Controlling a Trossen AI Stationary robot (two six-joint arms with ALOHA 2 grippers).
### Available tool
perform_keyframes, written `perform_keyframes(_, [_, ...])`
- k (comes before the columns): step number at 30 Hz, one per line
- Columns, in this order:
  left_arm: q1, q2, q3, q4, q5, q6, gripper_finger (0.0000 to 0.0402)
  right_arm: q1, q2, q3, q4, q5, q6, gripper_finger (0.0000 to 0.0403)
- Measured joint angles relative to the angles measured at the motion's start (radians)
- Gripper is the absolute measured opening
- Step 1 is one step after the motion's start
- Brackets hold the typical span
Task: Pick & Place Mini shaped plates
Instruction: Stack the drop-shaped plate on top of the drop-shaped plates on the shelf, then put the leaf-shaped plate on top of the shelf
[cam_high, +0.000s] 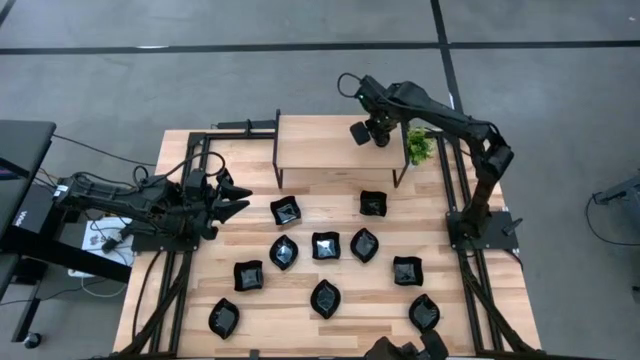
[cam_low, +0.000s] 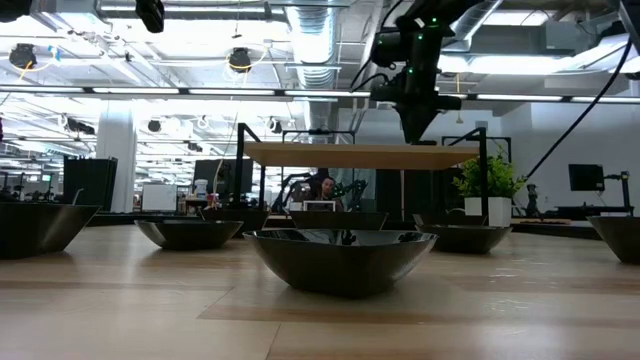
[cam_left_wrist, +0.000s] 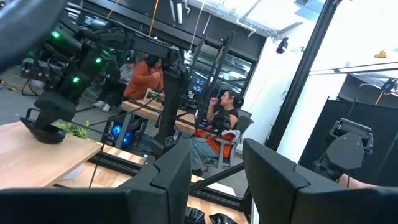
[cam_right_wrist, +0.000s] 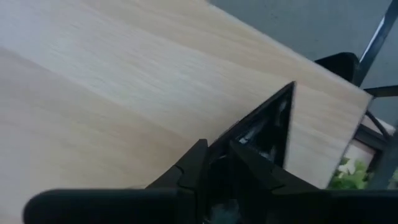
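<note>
Mini shaped plates (cam_high: 325, 245), glossy and black, lie scattered over the front half of the wooden desk (cam_high: 470, 310), about ten of them in the high view: rounded squares and pointed leaf ovals, each apart from its neighbours and each empty. One square plate (cam_high: 373, 203) lies nearest the low wooden shelf (cam_high: 320, 150) at the back of the desk; in the low view the nearest bowl-like plate (cam_low: 340, 257) sits in the middle foreground with nothing in it.

Right gripper (cam_high: 372, 132) hangs over the shelf's right end, close to the small green plant (cam_high: 418, 146) in its white pot. In its wrist view the fingers (cam_right_wrist: 205, 168) are closed on the edge of a black square plate (cam_right_wrist: 267, 130), held tilted above the shelf top.

Left gripper (cam_high: 237, 200) rests at the desk's left side, pointing inward, fingers spread and holding nothing. People sit in the room beyond
</note>
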Motion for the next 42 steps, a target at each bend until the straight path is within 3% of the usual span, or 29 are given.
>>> perform_keyframes(8, [0.000,0.000,0.000,0.000,0.000,0.000,0.0145,0.006,-0.006,0.000,0.027,0.001,0.001,0.0061])
perform_keyframes(14, [0.000,0.000,0.000,0.000,0.000,0.000,0.0145,0.026,-0.140,0.001,0.045,0.004,0.019,0.0061])
perform_keyframes(19, [0.000,0.000,0.000,0.000,0.000,0.000,0.0145,0.111,-0.286,0.001,-0.100,-0.011,0.091,0.0061])
perform_keyframes(26, [0.000,0.000,0.000,0.000,0.000,0.000,0.0145,0.442,-0.407,0.001,-0.386,-0.052,0.411,0.0061])
perform_keyframes(35, [0.000,0.000,0.000,0.000,0.000,0.000,0.0145,0.921,-0.443,-0.112,-0.382,-0.026,0.846,0.0061])
perform_keyframes(42, [0.000,0.000,0.000,-0.003,0.000,0.000,0.0145,1.166,-0.405,-0.231,-0.365,-0.023,1.130,0.0061])
